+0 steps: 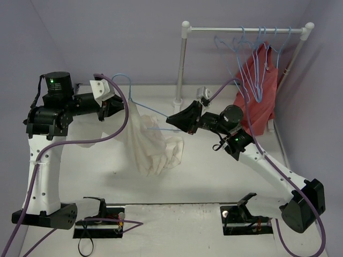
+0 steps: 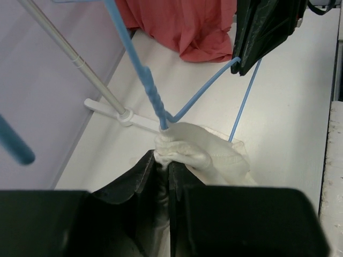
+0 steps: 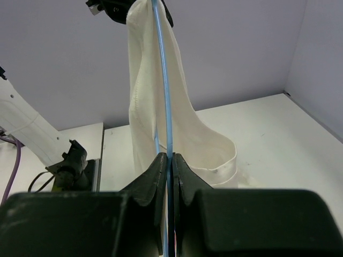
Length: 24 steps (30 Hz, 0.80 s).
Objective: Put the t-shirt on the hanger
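The cream t-shirt (image 1: 153,147) hangs bunched in mid-air between the arms, its lower part resting on the table. My left gripper (image 1: 115,104) is shut on the shirt's bunched top (image 2: 185,152), right at the neck of the light-blue hanger (image 2: 153,93). The hanger (image 1: 150,110) runs from there to my right gripper (image 1: 172,121), which is shut on its wire (image 3: 167,128). In the right wrist view the t-shirt (image 3: 155,107) drapes along the wire up to the left gripper.
A white clothes rack (image 1: 244,30) stands at the back right with several spare blue hangers (image 1: 252,59) and a red-coral garment (image 1: 260,93). The rack's foot (image 2: 115,110) lies on the table, well below the grippers. The lilac walls stand behind and right.
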{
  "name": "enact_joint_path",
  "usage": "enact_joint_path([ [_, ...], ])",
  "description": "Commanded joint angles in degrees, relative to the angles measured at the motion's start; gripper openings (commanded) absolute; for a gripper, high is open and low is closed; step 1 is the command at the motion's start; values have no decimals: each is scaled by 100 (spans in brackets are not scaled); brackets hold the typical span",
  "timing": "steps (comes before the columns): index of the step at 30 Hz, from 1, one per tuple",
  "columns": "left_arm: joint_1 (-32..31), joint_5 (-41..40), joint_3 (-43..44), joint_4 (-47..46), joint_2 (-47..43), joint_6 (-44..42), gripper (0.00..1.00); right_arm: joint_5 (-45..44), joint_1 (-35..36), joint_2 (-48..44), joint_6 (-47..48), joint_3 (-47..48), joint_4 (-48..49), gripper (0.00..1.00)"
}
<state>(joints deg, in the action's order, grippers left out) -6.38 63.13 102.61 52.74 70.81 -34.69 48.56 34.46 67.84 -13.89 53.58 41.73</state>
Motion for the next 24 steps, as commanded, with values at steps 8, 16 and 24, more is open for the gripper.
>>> enact_joint_path([
  [8, -253, -29, -716, -269, -407, -22, 0, -785, 37, -26, 453, 187, 16, 6],
  [16, -342, -952, -1597, -1495, -802, 573, 0, -1601, -303, -535, 579, -290, -1038, 57],
  [24, -1771, -3126, -324, -1770, 217, 906, 0, -2796, -1077, -1575, 274, -619, -1913, 69],
])
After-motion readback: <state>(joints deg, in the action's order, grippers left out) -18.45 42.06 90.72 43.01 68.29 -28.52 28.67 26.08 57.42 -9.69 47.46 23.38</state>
